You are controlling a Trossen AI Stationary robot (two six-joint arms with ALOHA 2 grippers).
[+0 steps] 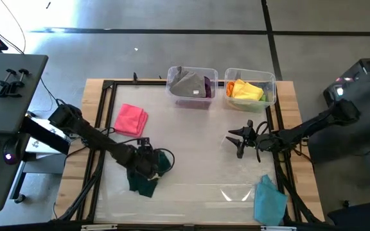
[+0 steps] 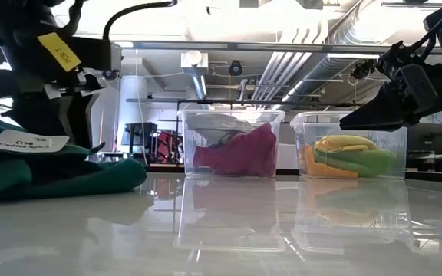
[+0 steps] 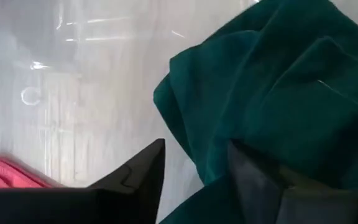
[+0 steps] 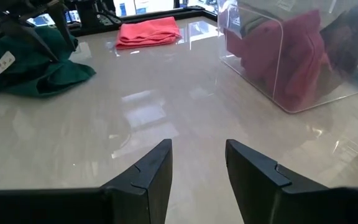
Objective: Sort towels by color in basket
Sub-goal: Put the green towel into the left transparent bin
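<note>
A dark green towel point(image 1: 148, 174) lies bunched on the table near the left front, with a white tag on it in the low view point(image 2: 25, 140). My left gripper point(image 1: 145, 153) is down over the towel's far part, open, with cloth between its fingers point(image 3: 196, 144). A folded pink towel point(image 1: 132, 119) lies flat at the left rear. A light blue towel point(image 1: 268, 200) lies by the right front edge. My right gripper point(image 1: 234, 145) hovers open over bare table right of centre point(image 4: 197, 143), touching nothing. My left gripper comes at the dark green towel from above, pointing down. A bunched fold of its edge point(image 3: 204, 168) sits between the open fingers, and cloth lies against one finger point(image 3: 253, 180). The towel rests slack on the table; I cannot tell how many layers.
Two clear bins stand at the far edge. The left bin point(image 1: 191, 68) holds grey, magenta and purple cloths; the right bin point(image 1: 249, 70) holds yellow, orange and light green ones. A dark frame point(image 1: 101, 122) borders the table. Open tabletop lies between the arms.
</note>
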